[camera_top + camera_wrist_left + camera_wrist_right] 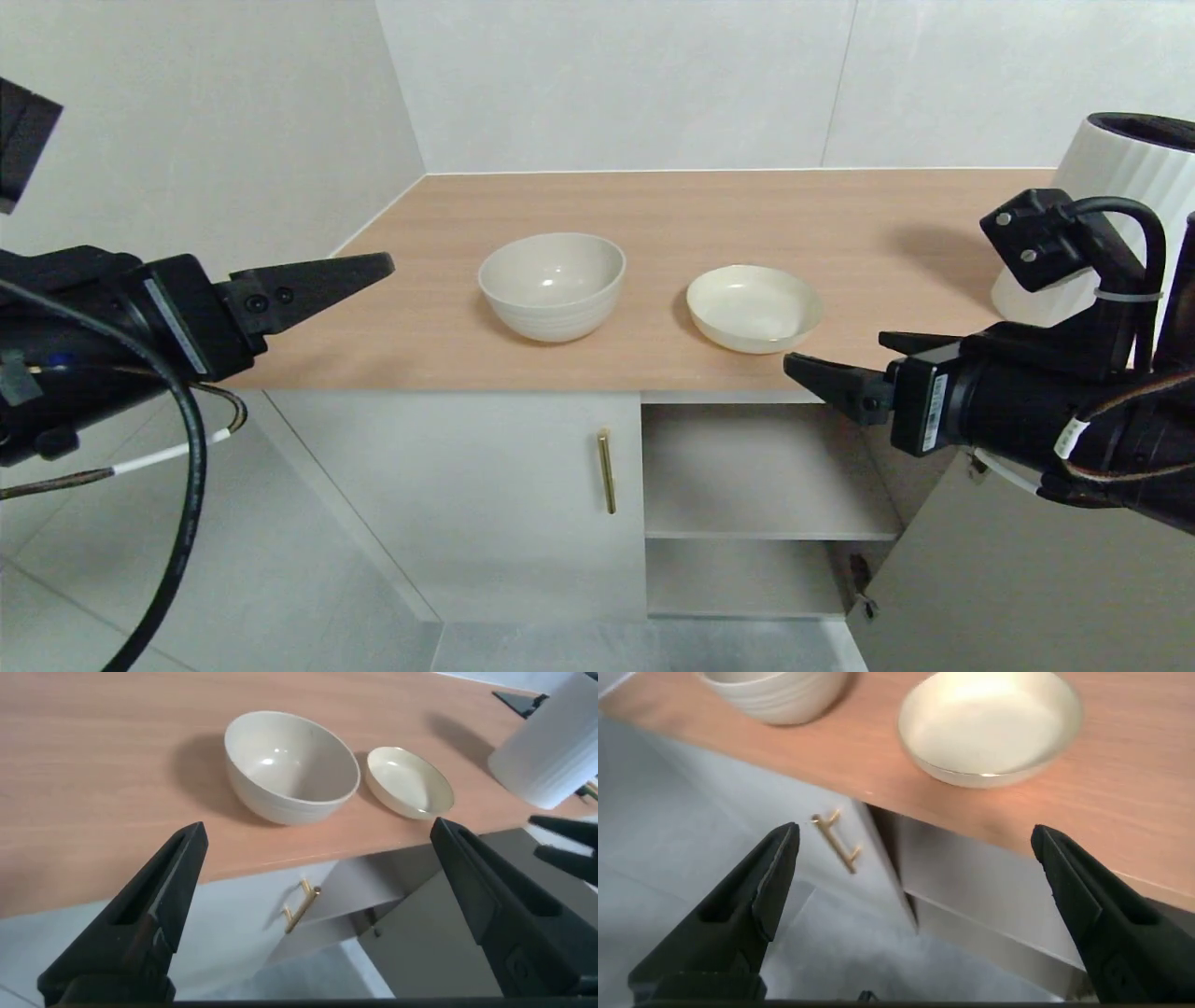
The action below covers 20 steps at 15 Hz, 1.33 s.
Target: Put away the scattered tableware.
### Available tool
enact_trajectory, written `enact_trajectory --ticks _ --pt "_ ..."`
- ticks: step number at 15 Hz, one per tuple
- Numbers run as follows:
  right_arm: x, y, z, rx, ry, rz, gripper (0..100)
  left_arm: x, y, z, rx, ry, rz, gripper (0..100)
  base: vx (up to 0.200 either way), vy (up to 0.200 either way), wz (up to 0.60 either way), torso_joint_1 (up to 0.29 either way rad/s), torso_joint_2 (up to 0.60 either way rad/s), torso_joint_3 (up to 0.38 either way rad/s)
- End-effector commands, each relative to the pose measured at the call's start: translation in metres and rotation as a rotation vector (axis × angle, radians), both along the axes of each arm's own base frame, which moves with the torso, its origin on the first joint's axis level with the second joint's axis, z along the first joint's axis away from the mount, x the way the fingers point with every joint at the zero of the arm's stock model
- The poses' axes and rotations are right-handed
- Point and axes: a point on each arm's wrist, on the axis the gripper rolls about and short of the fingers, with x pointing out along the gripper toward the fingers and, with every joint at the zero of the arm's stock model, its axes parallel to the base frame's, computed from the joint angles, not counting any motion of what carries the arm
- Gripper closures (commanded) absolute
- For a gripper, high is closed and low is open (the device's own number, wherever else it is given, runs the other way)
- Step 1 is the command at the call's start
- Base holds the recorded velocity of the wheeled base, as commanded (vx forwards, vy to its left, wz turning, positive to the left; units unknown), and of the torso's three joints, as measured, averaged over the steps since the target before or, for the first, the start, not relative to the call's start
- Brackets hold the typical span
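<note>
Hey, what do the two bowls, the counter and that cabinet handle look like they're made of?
Deep bowl: likely glazed ceramic, off-white, with glossy light spots inside and faint ridges outside.
Shallow bowl: probably glazed ceramic too, cream and shiny, though melamine can't be ruled out.
Counter: wood or wood-look laminate, matte, with straight grain lines.
Handle: seemingly brass-toned metal, with a bright sheen.

Setting: home-style kitchen corner. Wood-grain countertop (709, 205) butts against pale tiled walls (635, 84). Beneath it is a white base cabinet door (467, 485) with a slim brass handle (606, 471). The neighbouring compartment stands open, shelves (766, 504) visible. A deep bowl (552, 286) and a shallow bowl (755, 308) sit on the counter.
</note>
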Motion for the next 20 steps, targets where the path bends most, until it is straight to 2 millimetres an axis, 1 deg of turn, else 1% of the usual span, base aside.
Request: enact_trajectory --ticks 1,3,4,5,6,7,8,9,10,12,13,14,15,17,20 --pt "0.011 0.006 0.007 -0.013 -0.026 -0.005 0 0.021 -0.007 -0.004 0.013 0.037 0.003 0 0.000 0.000 0.00 0.041 -0.06 -0.027" --pt "0.045 0.014 0.015 -0.014 -0.028 -0.077 0 0.053 -0.017 -0.011 0.030 0.090 0.014 0 0.000 0.000 0.00 0.000 0.00 0.000" --pt "0.059 0.016 0.022 -0.021 -0.016 -0.108 0 0.064 -0.020 -0.012 0.033 0.099 0.023 0 0.000 0.000 0.00 0.000 0.00 0.000" --pt "0.076 0.017 0.029 -0.037 0.035 -0.142 0 0.076 -0.024 -0.011 0.029 0.118 0.032 0 0.000 0.000 0.00 0.000 0.00 0.000" --pt "0.081 0.018 0.035 -0.022 0.085 -0.167 0 0.081 -0.025 -0.010 0.025 0.150 0.034 0 0.000 0.000 0.00 0.000 0.00 0.000" --pt "0.087 0.020 0.032 0.005 0.157 -0.231 0 0.083 -0.026 -0.007 0.027 0.202 0.037 0 0.000 0.000 0.00 0.000 0.00 0.000" --pt "0.093 0.020 0.027 0.030 0.191 -0.284 0 0.086 -0.027 -0.004 0.041 0.256 0.038 0 0.000 0.000 0.00 0.000 0.00 0.000" --pt "0.098 0.022 0.023 0.016 0.185 -0.311 0 0.085 -0.027 0.004 0.053 0.326 0.045 0 0.000 0.000 0.00 0.000 0.00 0.000" --pt "0.098 0.022 0.023 0.023 0.175 -0.315 0 0.087 -0.028 0.010 0.031 0.359 0.066 0 0.000 0.000 0.00 0.000 0.00 0.000" --pt "0.100 0.023 0.022 0.028 0.162 -0.342 0 0.101 -0.031 0.012 -0.022 0.370 0.149 0 0.000 0.000 0.00 0.000 0.00 0.000" --pt "0.105 0.024 0.019 0.033 0.142 -0.380 0 0.112 -0.036 0.005 -0.005 0.375 0.231 0 0.000 0.000 0.00 0.000 0.00 0.000" --pt "0.105 0.024 0.019 0.036 0.135 -0.392 0 0.118 -0.046 0.003 0.000 0.357 0.257 0 0.000 0.000 0.00 0.000 0.00 0.000" --pt "0.106 0.024 0.016 0.042 0.115 -0.427 0 0.122 -0.052 0.003 -0.012 0.334 0.273 0 0.000 0.000 0.00 0.000 0.00 0.000" --pt "0.106 0.024 0.017 0.062 0.093 -0.432 0 0.130 -0.067 0.000 -0.049 0.282 0.291 0 0.000 0.000 0.00 0.000 0.00 0.000" --pt "0.106 0.024 0.018 0.063 0.092 -0.432 0 0.139 -0.073 -0.010 -0.033 0.290 0.316 0 0.000 0.000 0.00 0.000 0.00 0.000"
